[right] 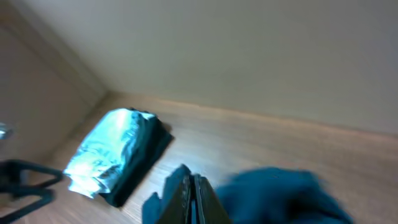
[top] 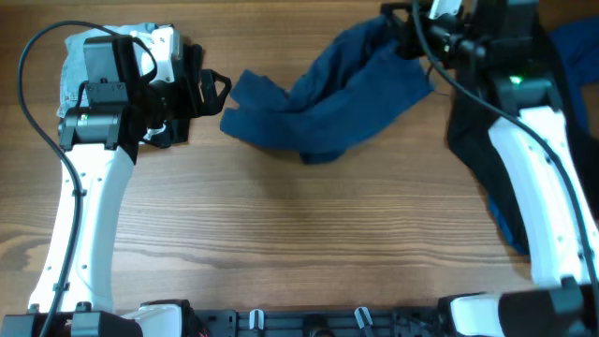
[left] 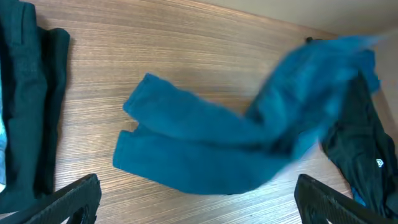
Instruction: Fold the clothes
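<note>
- A wooden table (top: 309, 234) is seen from above, with one robot arm at each side.
- A pair of blue shorts (top: 328, 103) lies across the far middle of the table. Its two leg ends rest flat on the wood, pointing towards the left arm.
- The other end of the shorts is lifted off the table at the far right.
- The right gripper (top: 412, 37) is at that lifted end. In the blurred right wrist view its fingers (right: 189, 190) are pressed together with blue cloth (right: 273, 193) bunched around them, so it is gripping the shorts.
- The left gripper (top: 211, 89) sits just beside the leg ends and does not touch them.
- In the left wrist view the shorts (left: 205, 143) fill the middle. The left gripper (left: 198, 193) is spread wide, with one black finger (left: 74, 199) at each lower corner and nothing between them.
- A dark heap of garments (top: 468, 131) lies under the right arm. The left wrist view shows a small pale label on the heap (left: 357, 149).
- A folded stack (right: 115, 155) with a pale top rests at the far left, beneath the left arm (top: 67, 84).
</note>
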`<state>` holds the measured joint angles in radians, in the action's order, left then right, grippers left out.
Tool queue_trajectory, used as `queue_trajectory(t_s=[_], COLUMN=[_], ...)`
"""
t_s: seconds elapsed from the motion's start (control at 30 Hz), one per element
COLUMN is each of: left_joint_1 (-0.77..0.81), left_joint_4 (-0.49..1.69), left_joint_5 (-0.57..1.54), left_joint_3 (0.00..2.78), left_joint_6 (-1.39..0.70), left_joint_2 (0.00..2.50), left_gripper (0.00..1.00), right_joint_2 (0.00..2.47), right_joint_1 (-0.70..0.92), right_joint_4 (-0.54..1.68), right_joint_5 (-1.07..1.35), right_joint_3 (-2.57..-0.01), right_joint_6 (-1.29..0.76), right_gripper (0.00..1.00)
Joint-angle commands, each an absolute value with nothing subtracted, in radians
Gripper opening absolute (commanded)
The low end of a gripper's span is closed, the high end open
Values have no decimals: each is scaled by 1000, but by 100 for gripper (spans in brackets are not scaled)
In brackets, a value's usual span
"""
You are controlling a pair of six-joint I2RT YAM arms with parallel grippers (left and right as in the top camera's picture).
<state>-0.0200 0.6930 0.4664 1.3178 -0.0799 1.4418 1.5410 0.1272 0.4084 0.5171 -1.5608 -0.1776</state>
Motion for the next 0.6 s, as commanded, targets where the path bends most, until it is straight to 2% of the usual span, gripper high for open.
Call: queue_trajectory(t_s=[0.0,0.13,0.17,0.2,0.27,0.33,0.4,0.57], left_joint_1=[-23,-23,-23,-23,-23,-23,-23,-23], left_joint_4=[693,700,702,703,707,717,723,735], left_joint_5=[498,505,505,505,505,505,504,496], left_joint_3=[1334,1334,1334,1334,1334,1334,1333,1333], left_joint_6=[-64,-64,-64,-64,-64,-64,-63,-63], left_joint_2=[1440,1440,1440,1440,1440,1440,1440,1448], left_gripper=[99,99,100,100,99,99,99,99], right_joint_2=[1486,1500,1507,1518,1548,1605,1682,1847], right_joint_1=[126,126,126,126,126,126,126,126], right_joint_4=[415,530,559,593,653,705,714,578], right_joint_5=[547,395,344,301,234,171,172,269], right_joint_3=[-1585,-1584,-1583,-1582,-1576,-1560,-1546,-1546], right_joint_6=[-150,-144,-160,-164,-186,-243,-258,-250], right_gripper=[4,5,13,34,57,68,73,75])
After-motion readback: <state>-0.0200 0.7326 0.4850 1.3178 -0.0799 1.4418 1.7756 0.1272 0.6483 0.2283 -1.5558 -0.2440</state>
